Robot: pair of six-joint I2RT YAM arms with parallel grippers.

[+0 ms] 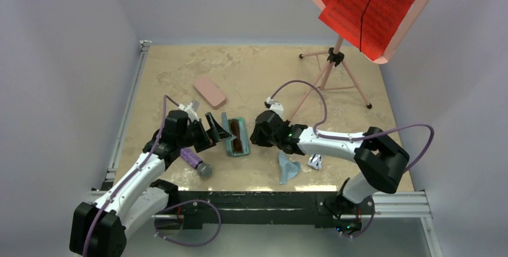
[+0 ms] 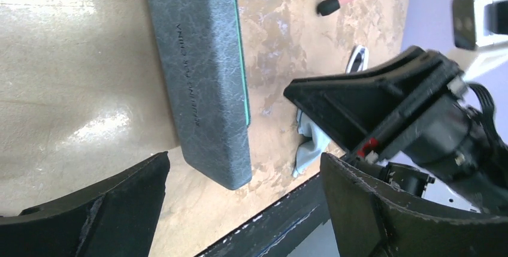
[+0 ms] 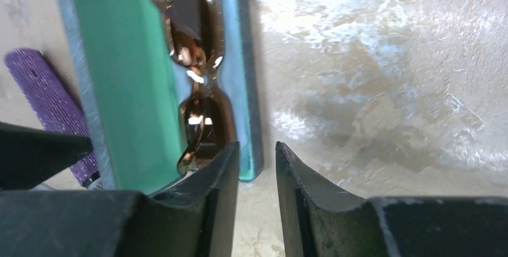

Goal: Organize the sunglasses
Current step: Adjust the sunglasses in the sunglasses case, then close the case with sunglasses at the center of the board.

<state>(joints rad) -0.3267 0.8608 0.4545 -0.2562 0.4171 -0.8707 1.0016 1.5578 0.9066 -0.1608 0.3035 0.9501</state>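
My right gripper point(image 3: 257, 149) stands nearly shut, with only a thin slot between the fingers and nothing in it. It sits at the near end of the open grey-blue case point(image 3: 120, 89). One finger cuts off that end of the case, so I cannot see how the lower end of the brown sunglasses point(image 3: 200, 77) lies. The rest of that pair rests inside against the teal lining, its lenses glaring.

My left gripper point(image 2: 244, 170) is spread wide and holds nothing. The case's grey outer shell lies just past its fingertips, and I cannot tell whether either tip touches it. The stamped lettering on the shell is too faint to read.

A purple tube point(image 1: 193, 159) lies beside my left arm, its lower end hidden behind a gripper finger in the right wrist view.

The white sunglasses point(image 1: 314, 162) lie on the table near my right forearm, just beside a crumpled light blue cloth point(image 1: 287, 169). They are too small to show how they are folded.

Farther off a pink case point(image 1: 209, 91) lies closed.

The table point(image 1: 251, 71) is mottled tan stone with bright glare patches. A pink tripod stand point(image 1: 335, 71) at the far right holds a red sheet point(image 1: 365, 5), cut off at the top. Pale grey walls point(image 1: 60, 59) close in the sides and back.
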